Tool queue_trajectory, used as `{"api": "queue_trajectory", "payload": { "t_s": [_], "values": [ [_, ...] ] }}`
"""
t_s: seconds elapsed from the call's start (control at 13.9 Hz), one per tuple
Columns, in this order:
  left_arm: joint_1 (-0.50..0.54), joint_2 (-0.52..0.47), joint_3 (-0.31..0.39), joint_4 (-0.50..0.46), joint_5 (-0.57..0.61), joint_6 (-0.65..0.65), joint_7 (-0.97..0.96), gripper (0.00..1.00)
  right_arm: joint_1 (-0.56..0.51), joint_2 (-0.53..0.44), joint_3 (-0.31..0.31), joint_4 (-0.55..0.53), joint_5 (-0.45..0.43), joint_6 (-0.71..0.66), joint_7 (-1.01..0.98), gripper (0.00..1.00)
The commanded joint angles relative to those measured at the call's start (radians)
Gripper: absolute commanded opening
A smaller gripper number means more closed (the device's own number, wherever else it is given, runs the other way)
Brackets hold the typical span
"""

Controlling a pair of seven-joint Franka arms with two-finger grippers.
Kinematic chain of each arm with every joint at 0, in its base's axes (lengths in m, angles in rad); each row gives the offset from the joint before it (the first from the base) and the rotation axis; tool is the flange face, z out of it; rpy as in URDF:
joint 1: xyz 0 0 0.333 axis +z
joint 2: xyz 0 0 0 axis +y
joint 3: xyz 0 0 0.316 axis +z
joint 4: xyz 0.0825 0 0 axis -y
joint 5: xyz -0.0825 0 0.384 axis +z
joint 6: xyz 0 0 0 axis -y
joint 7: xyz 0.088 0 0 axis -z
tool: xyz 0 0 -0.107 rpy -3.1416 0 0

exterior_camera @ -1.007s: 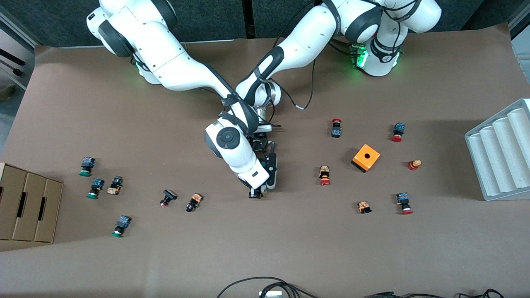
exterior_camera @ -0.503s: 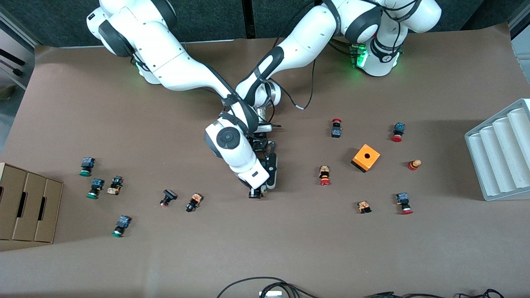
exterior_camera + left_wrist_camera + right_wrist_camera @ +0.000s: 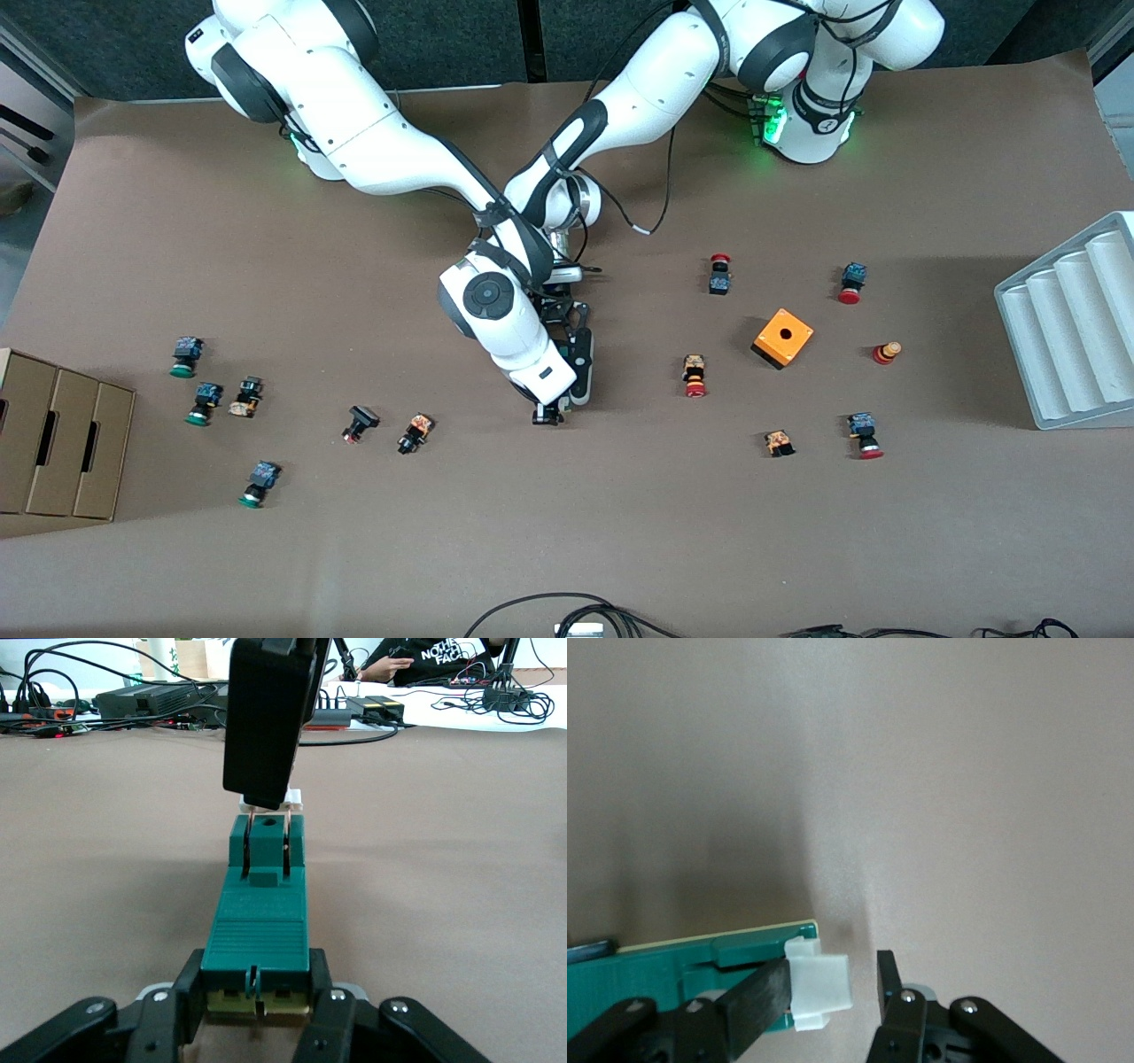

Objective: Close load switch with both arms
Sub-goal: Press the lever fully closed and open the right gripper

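At centre frame in the front view, the load switch [image 3: 256, 926] lies lengthwise away from the left gripper [image 3: 257, 1014], which pinches its near end, while the right gripper [image 3: 833, 992] is part open at the white slider [image 3: 819, 990] at the opposite end

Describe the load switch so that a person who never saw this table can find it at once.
Look where the two white arms meet over the middle of the brown table. The load switch lies there, its one end clamped in the left hand. Unlike the small round-capped buttons around, it is a long narrow green block with a white slider.
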Motion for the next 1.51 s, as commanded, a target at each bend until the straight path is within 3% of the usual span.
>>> {"api": "queue_trajectory", "payload": {
  "t_s": [0.0,0.5,0.79,0.93,1.01,1.15,1.44],
  "values": [
    [0.003,-0.013,0.010,-0.013,0.010,0.011,-0.009,0.38,-0.001,0.048,-0.013,0.048,-0.045,0.034,0.009,0.49],
    [0.003,-0.013,0.010,-0.012,0.010,0.011,-0.009,0.38,-0.001,0.025,-0.011,0.047,-0.040,0.027,0.013,0.50],
    [0.003,-0.013,0.010,-0.012,0.010,0.011,-0.009,0.38,-0.006,-0.022,-0.008,0.036,-0.027,-0.033,0.021,0.79],
    [0.003,-0.013,0.010,-0.012,0.010,0.011,-0.009,0.38,-0.006,-0.055,-0.008,0.034,-0.027,-0.085,0.021,0.84],
    [0.003,-0.015,0.009,-0.012,0.010,0.011,-0.009,0.38,-0.006,-0.071,-0.008,0.034,-0.027,-0.117,0.021,0.93],
    [0.003,-0.013,0.009,-0.012,0.010,0.011,-0.009,0.38,-0.007,-0.111,-0.008,0.034,-0.027,-0.186,0.021,0.99],
    [0.003,-0.015,0.010,-0.012,0.010,0.011,-0.009,0.38,-0.015,-0.203,-0.010,0.036,-0.027,-0.333,0.030,0.99]
  ]
}}
